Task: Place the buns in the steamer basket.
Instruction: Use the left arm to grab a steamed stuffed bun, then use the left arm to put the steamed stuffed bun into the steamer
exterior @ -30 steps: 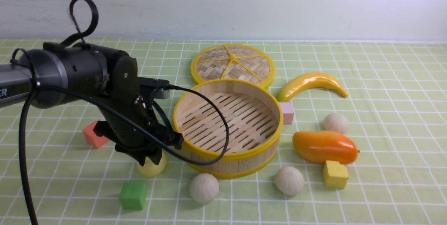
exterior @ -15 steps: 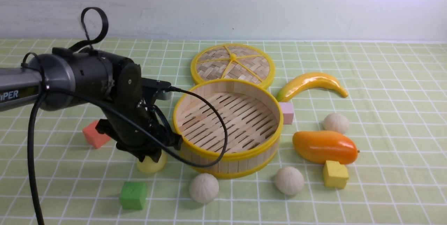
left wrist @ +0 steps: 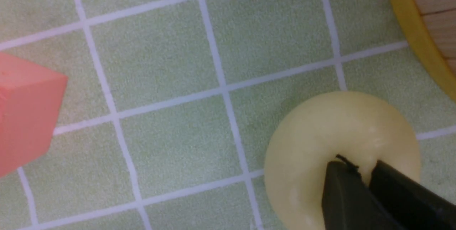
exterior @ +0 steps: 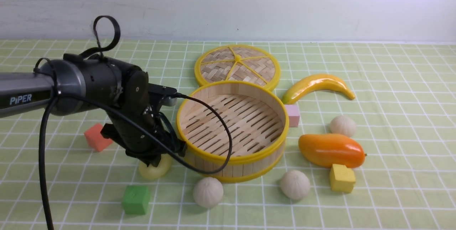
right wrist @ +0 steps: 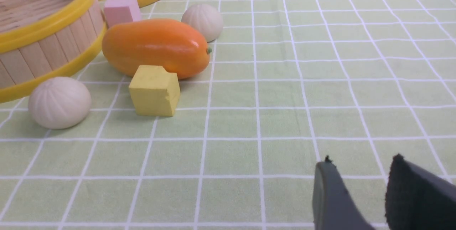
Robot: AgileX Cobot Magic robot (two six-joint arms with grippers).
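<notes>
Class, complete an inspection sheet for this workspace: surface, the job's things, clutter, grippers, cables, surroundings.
Surface: green checked cloth, lying flat.
Job's things: steamer basket empty; yellow bun beside it; near white bun, middle white bun and far white bun on the cloth outside it.
Clutter: lid, banana, mango, red cube, green cube, pink cube, yellow cube.
Grippers: left gripper pinching the yellow bun's top; right gripper open, empty.
Cables: black cable droops across the basket's near rim.
Surroundings: pale wall; nothing else seen.
</notes>
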